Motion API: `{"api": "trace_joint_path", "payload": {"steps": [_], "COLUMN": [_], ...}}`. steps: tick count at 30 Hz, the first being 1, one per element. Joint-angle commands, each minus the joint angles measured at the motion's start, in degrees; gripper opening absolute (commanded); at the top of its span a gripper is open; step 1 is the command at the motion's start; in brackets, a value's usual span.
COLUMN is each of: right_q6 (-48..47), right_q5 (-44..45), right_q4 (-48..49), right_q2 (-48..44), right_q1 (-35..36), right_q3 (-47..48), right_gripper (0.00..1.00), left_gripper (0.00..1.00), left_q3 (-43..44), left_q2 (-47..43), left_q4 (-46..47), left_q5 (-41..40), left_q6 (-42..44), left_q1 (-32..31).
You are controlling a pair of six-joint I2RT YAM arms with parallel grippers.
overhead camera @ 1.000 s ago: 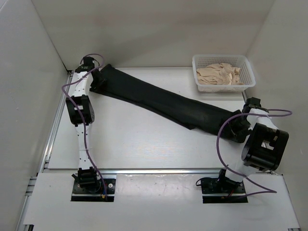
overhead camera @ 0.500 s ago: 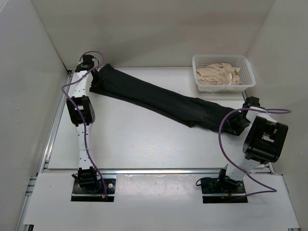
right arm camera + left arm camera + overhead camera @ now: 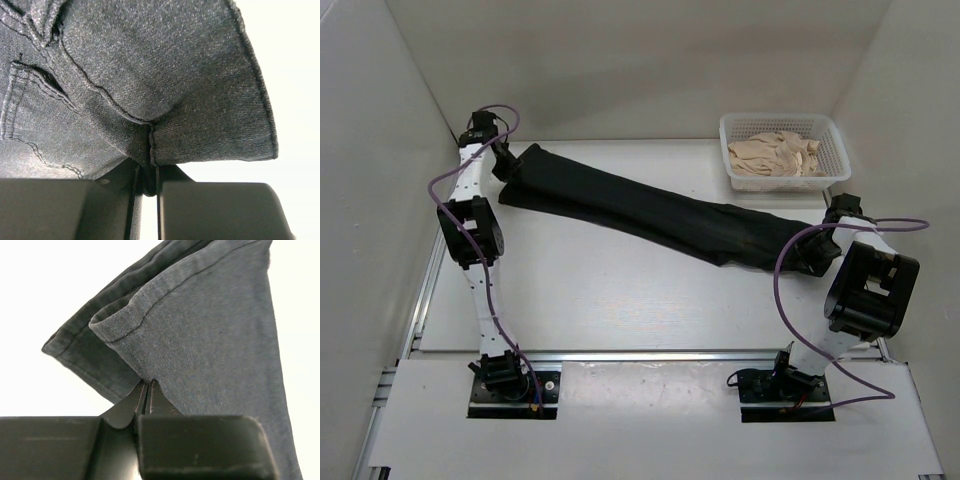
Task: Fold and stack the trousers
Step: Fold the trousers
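The black trousers (image 3: pixel 640 210) lie stretched in a long diagonal band across the table, from the far left down to the right. My left gripper (image 3: pixel 508 166) is shut on the hem end of the legs at the far left; in the left wrist view the fingertips (image 3: pixel 145 390) pinch a fold of the trousers (image 3: pixel 210 330). My right gripper (image 3: pixel 812 252) is shut on the waist end at the right; in the right wrist view a bunch of the trousers (image 3: pixel 150 75), with a pocket seam showing, is squeezed in the gripper (image 3: pixel 149 167).
A white plastic basket (image 3: pixel 784 180) holding beige cloth (image 3: pixel 775 155) stands at the far right corner, just behind the right arm. White walls enclose the table on the left, back and right. Purple cables loop off both arms.
Both grippers closed on the trousers' ends. The left arm then pulled its end to the left, and the cloth now lies straighter and tauter.
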Motion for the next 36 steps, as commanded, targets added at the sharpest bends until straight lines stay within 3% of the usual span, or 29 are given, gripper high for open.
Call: {"api": "trace_joint_path", "payload": {"steps": [1,4,6,7,8,12,14,17,18,20,21,23,25,26,30,32,34,35,36], "right_q6": [-1.1,-1.1,-1.7,-1.7,-1.7,-2.3,-3.0,-3.5,-3.5,-4.0,-4.6,-4.6,-4.6,-4.6,-4.0,-4.0,-4.0,-4.0,-4.0], "right_q5": [4.8,5.9,5.9,5.9,5.9,5.9,6.5,6.5,6.5,5.3,4.7,3.6,1.2,0.7,-1.1,-1.1,-1.1,-1.1,-1.1], "right_q4": [-1.7,-1.7,-1.7,-1.7,-1.7,-2.3,-2.9,-3.9,-3.9,-4.5,-4.5,-4.5,-4.5,-3.2,-0.3,0.3,0.9,0.9,0.9], "right_q2": [-2.9,-2.9,-2.9,-2.9,-2.9,-3.4,-4.1,-5.3,-6.0,-6.9,-7.5,-7.5,-7.5,-7.5,-4.9,-3.2,-1.0,-0.5,-0.5], "right_q1": [-1.2,-1.2,-1.7,-1.7,-1.7,-1.7,-1.7,-1.7,-1.7,-1.7,-1.7,-1.7,-1.7,-1.7,-1.7,-1.7,-1.7,-1.7,-1.7], "right_q3": [2.5,2.5,2.5,2.5,2.0,2.0,2.0,2.0,1.3,0.7,-0.1,-0.8,-2.5,-3.0,-4.2,-3.6,-2.1,-1.4,-0.7], "right_gripper": [0.00,0.00,0.00,0.00,0.00,0.08,0.17,0.32,0.35,0.50,0.53,0.66,0.71,0.71,0.69,0.65,0.49,0.38,0.28], "left_gripper": [0.10,0.10,0.23,0.38,0.72,0.79,0.79,0.66,0.66,0.74,0.78,0.95,0.96,0.96,0.78,0.54,0.31,0.11,0.10], "left_q3": [-1.1,-4.3,-8.0,-9.0,-10.5,-13.6,-15.0,-16.8,-16.8,-15.5,-15.5,-14.0,-11.8,-11.2,-10.5,-10.5,-10.0,-9.3,-9.3], "left_q2": [-4.2,-9.0,-10.9,-11.4,-11.4,-10.0,-10.7,-11.4,-11.4,-10.3,-9.3,-7.6,-4.3,-3.3,-0.6,0.0,0.5,1.0,1.0], "left_q4": [-0.7,-0.7,-0.7,-0.7,-0.7,-2.0,-2.0,-2.0,-2.0,-2.0,-2.0,-1.4,-1.4,-1.4,-0.9,-0.9,-0.9,-0.9,-0.9], "left_q5": [-2.3,-3.5,-4.8,-5.4,-5.4,-5.2,-6.2,-7.6,-7.0,-5.7,-4.8,-3.4,-0.5,0.4,1.6,1.6,1.6,1.6,1.6], "left_q6": [1.3,1.3,1.8,1.8,1.8,1.8,1.8,1.8,1.8,2.4,2.4,2.4,2.9,2.9,2.9,2.3,2.3,2.3,2.3], "left_q1": [2.2,2.2,2.2,2.2,2.8,4.1,4.7,4.7,4.7,4.7,4.7,4.7,4.1,4.1,3.5,3.0,3.0,3.0,3.0]}}
